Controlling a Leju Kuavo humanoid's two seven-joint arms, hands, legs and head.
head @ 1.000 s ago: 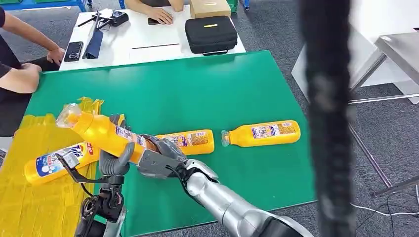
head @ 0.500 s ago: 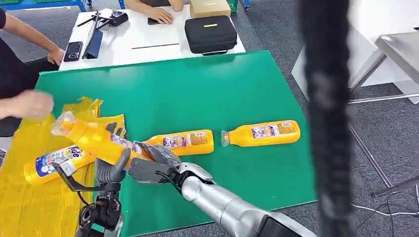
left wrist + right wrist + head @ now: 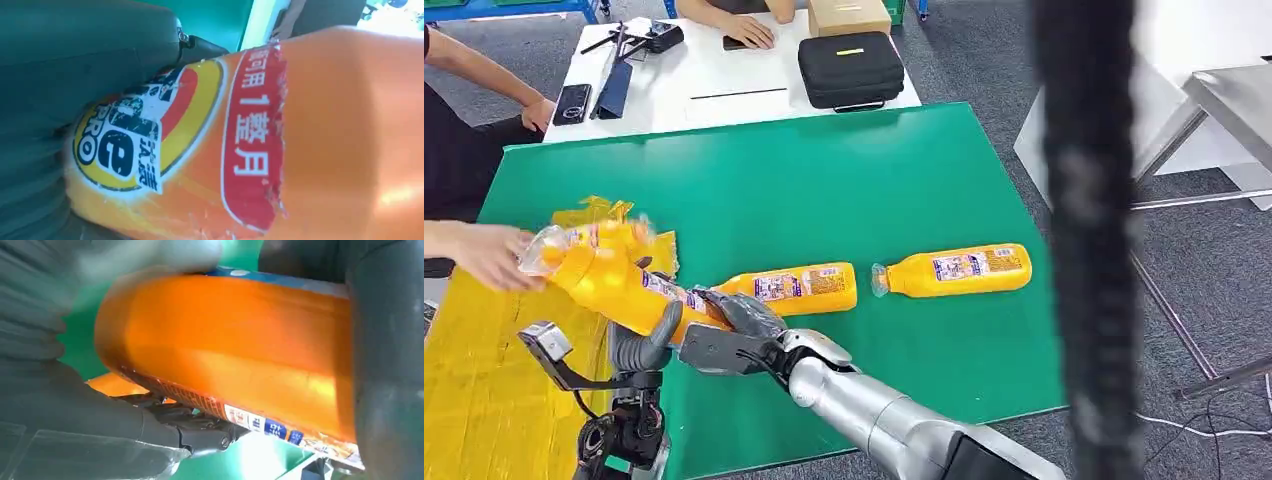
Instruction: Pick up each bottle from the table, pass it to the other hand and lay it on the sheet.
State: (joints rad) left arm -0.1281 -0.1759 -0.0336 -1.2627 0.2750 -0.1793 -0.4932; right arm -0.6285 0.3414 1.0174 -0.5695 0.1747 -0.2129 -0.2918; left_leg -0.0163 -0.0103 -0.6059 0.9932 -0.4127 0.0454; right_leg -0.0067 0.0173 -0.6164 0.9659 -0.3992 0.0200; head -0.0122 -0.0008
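1. Orange plastic bottle with printed label and clear cap (image 3: 609,280): was held tilted above the near left part of the green desk (image 3: 824,190), cap end toward the left, over the edge of the yellow plastic sheet (image 3: 484,390).
2. Left robot hand (image 3: 646,345): its grey thumb was wrapped against the bottle's body from below; the left wrist view showed the label pressed close against the hand.
3. Right robot hand (image 3: 729,335): its dark fingers were curled round the bottle's base end; both hands clasped the same bottle.
4. Person's hand (image 3: 489,255): was at the desk's left edge, touching or just beside the bottle's cap end; contact could not be told.
5. Second orange bottle (image 3: 794,288): lay on its side on the green desk, just beyond the right hand.
6. Third orange bottle (image 3: 954,268): lay on its side further right, apart from the second.
7. Black zipped case (image 3: 851,68): rested on the white desk (image 3: 724,85) beyond.
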